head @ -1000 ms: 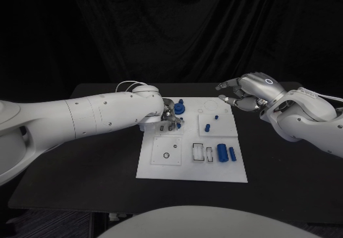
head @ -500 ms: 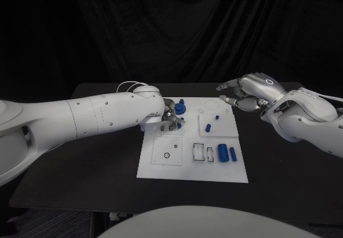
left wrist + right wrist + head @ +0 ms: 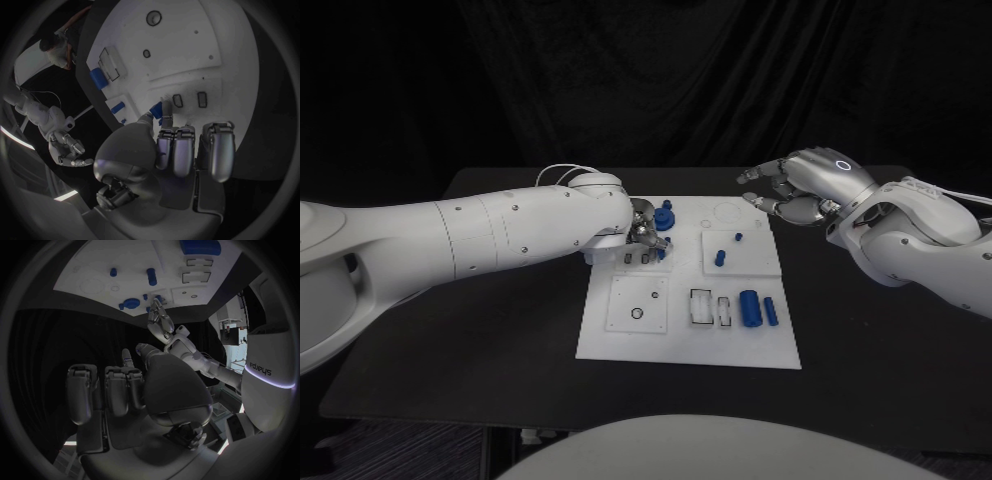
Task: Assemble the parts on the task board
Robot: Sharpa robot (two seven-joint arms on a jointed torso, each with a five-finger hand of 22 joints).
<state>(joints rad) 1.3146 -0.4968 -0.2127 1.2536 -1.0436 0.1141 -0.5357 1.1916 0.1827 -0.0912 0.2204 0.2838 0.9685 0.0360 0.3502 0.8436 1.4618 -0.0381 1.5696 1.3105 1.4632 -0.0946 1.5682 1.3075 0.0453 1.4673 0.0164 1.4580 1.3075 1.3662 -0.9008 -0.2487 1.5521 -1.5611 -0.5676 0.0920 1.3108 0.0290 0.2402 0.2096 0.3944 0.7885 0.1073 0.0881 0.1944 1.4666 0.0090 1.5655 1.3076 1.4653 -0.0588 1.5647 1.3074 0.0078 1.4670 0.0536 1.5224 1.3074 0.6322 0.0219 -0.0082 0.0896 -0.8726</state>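
Nothing has visibly changed over the last second: the left hand (image 3: 642, 238) stays low over the task board (image 3: 689, 345) at its 10 o'clock corner, so the insertion there looks still in progress. In the left wrist view its fingers (image 3: 175, 150) curl beside a small blue part (image 3: 156, 108) at the slots; whether they grip it I cannot tell. The right hand (image 3: 798, 185) hovers off the board's 1 o'clock corner, fingers curled in on nothing. Counted on the board: 1 blue knob (image 3: 664, 214), at least 3 blue pegs (image 3: 720, 257), 2 blue cylinders (image 3: 750, 307) on the tabletop (image 3: 473, 340) side at 4 o'clock.
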